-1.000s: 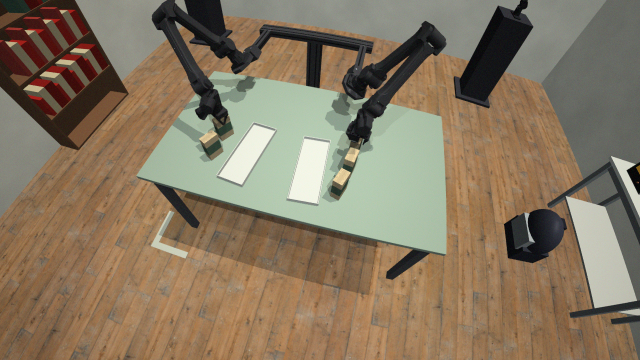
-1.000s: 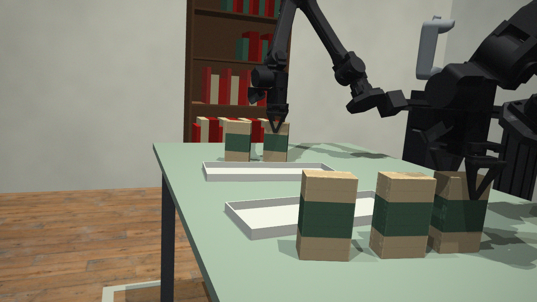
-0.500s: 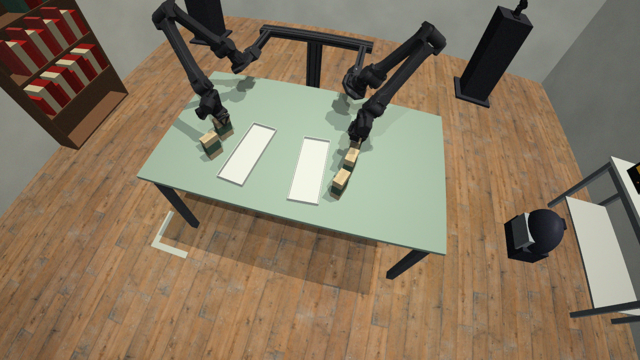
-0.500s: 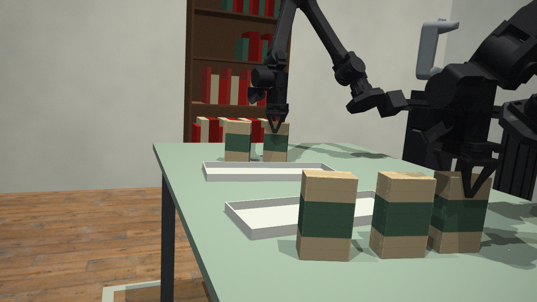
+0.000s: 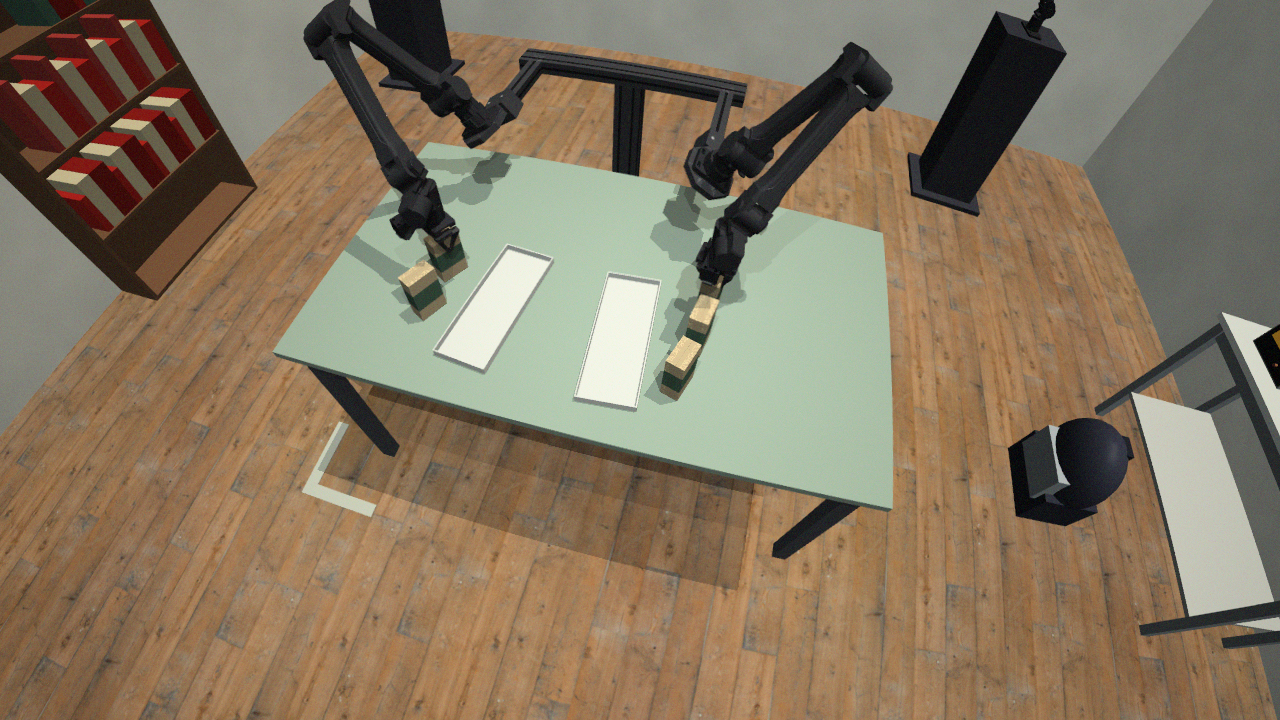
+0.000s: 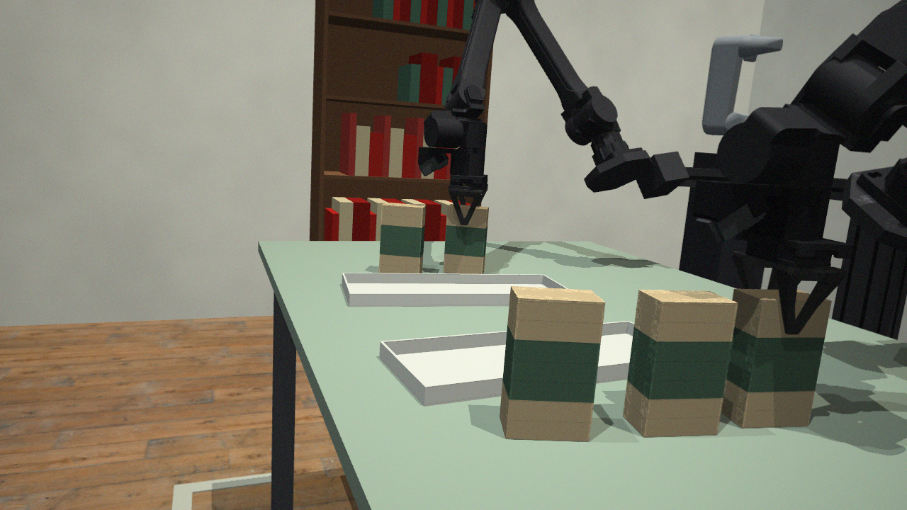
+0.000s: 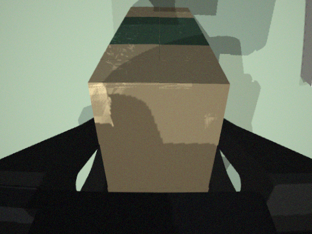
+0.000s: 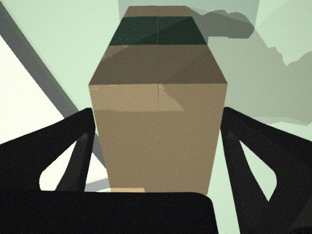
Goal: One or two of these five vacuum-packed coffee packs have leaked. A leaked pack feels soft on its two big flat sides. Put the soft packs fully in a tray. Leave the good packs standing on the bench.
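My left gripper (image 5: 712,281) (image 6: 779,314) (image 7: 158,117) is shut on the rearmost pack (image 6: 776,370) (image 7: 159,110) of one row, which stands upright on the bench. A middle pack (image 5: 702,313) (image 6: 691,367) and a front pack (image 5: 682,355) (image 6: 551,367) stand in that row. My right gripper (image 6: 465,218) (image 8: 157,117) is open around the top of another standing pack (image 5: 449,262) (image 6: 465,250) (image 8: 156,146). A fifth pack (image 5: 422,291) (image 6: 401,241) stands beside that one. Both the right-arm-side tray (image 5: 494,308) (image 6: 412,299) and the left-arm-side tray (image 5: 617,344) (image 6: 465,369) are empty.
The trays lie between the two groups of packs on the green bench (image 5: 787,358) (image 6: 405,456). The middle pack stands close to the one in my left gripper. A bookcase (image 5: 134,179) (image 6: 355,114) stands on the floor beyond the bench.
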Controlling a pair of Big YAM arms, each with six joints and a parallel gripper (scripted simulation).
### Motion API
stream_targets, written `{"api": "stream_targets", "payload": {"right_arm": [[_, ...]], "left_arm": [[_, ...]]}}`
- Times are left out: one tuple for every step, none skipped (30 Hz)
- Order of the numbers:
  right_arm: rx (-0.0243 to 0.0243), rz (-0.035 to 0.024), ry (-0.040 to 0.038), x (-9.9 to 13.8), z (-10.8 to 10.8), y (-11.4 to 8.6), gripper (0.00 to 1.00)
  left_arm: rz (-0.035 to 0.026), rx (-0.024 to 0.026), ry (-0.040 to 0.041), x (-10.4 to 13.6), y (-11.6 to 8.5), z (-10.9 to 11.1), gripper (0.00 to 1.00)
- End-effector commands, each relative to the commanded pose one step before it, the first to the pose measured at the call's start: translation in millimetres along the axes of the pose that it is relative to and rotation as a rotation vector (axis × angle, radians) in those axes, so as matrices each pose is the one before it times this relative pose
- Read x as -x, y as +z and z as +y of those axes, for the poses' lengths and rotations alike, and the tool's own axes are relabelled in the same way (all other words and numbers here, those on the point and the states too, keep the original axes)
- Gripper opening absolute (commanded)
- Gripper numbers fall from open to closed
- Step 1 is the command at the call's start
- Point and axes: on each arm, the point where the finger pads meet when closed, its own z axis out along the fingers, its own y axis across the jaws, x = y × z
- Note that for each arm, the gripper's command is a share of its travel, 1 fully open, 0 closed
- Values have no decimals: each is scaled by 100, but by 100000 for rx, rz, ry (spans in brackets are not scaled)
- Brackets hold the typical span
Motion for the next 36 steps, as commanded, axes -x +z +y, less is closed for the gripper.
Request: {"api": "stream_targets", "payload": {"right_arm": [[1219, -1304, 133, 597, 512, -241, 76], [0, 0, 0, 0, 0, 0, 76], [0, 0, 0, 0, 0, 0, 76], [0, 0, 0, 0, 0, 0, 76], [0, 0, 0, 0, 0, 0, 76], [0, 0, 0, 0, 0, 0, 76], [0, 0, 0, 0, 0, 0, 76], [0, 0, 0, 0, 0, 0, 76], [0, 0, 0, 0, 0, 0, 76], [0, 0, 0, 0, 0, 0, 76], [0, 0, 0, 0, 0, 0, 76], [992, -931, 14, 50, 313, -1707, 76], [995, -1106, 1038, 860, 494, -1151, 76], [0, 0, 0, 0, 0, 0, 76], [0, 0, 0, 0, 0, 0, 76], [68, -52, 67, 52, 34, -874, 76], [72, -36, 60, 44, 30, -871, 76], [81, -24, 59, 41, 31, -872, 76], [89, -11, 59, 39, 38, -881, 76], [98, -1, 56, 34, 33, -875, 76], [106, 12, 54, 31, 34, -875, 76], [112, 24, 52, 27, 34, -875, 76], [119, 37, 50, 23, 34, -875, 76], [15, 2, 5, 3, -1, -105, 76], [0, 1, 0, 0, 2, -2, 76], [-1662, 1402, -542, -344, -121, 808, 76], [-1781, 1559, 1381, 169, -648, 900, 76], [-1353, 1140, -1225, -920, -578, 478, 76], [-1256, 1058, -1137, -854, -536, 444, 76], [0, 0, 0, 0, 0, 0, 76], [0, 0, 0, 0, 0, 0, 76], [0, 0, 0, 0, 0, 0, 76], [1440, -1402, -1478, -62, 844, -699, 76], [246, -223, 72, 80, 97, -68, 76], [2027, -1674, 1757, 1127, 137, -550, 76], [0, 0, 0, 0, 1, 0, 76]], "left_arm": [[-736, 285, -648, 404, -74, 351, 23], [0, 0, 0, 0, 0, 0, 23], [0, 0, 0, 0, 0, 0, 23], [0, 0, 0, 0, 0, 0, 23], [0, 0, 0, 0, 0, 0, 23], [0, 0, 0, 0, 0, 0, 23], [0, 0, 0, 0, 0, 0, 23], [0, 0, 0, 0, 0, 0, 23], [0, 0, 0, 0, 0, 0, 23], [0, 0, 0, 0, 0, 0, 23], [0, 0, 0, 0, 0, 0, 23], [0, 0, 0, 0, 0, 0, 76], [0, 0, 0, 0, 0, 0, 76], [0, 0, 0, 0, 0, 0, 76], [0, 0, 0, 0, 0, 0, 76], [0, 0, 0, 0, 0, 0, 76], [0, 0, 0, 0, 0, 0, 76], [0, 0, 0, 0, 0, 0, 76], [0, 0, 0, 0, 0, 0, 76], [0, 0, 0, 0, 0, 0, 76], [0, 0, 0, 0, 0, 0, 76], [0, 0, 0, 0, 0, 0, 76], [0, 0, 0, 0, 0, 0, 76], [0, 0, 0, 0, 0, 0, 76], [0, 0, 0, 0, 0, 0, 76], [0, 0, 0, 0, 0, 0, 76], [0, 0, 0, 0, 0, 0, 76], [0, 0, 0, 0, 0, 0, 76], [0, 0, 0, 0, 0, 0, 76], [0, 0, 0, 0, 0, 0, 76], [0, 0, 0, 0, 0, 0, 76], [0, 0, 0, 0, 0, 0, 76], [0, 0, 0, 0, 0, 0, 76], [0, 0, 0, 0, 0, 0, 76], [0, 0, 0, 0, 0, 0, 76], [0, 0, 0, 0, 0, 0, 76]]}}
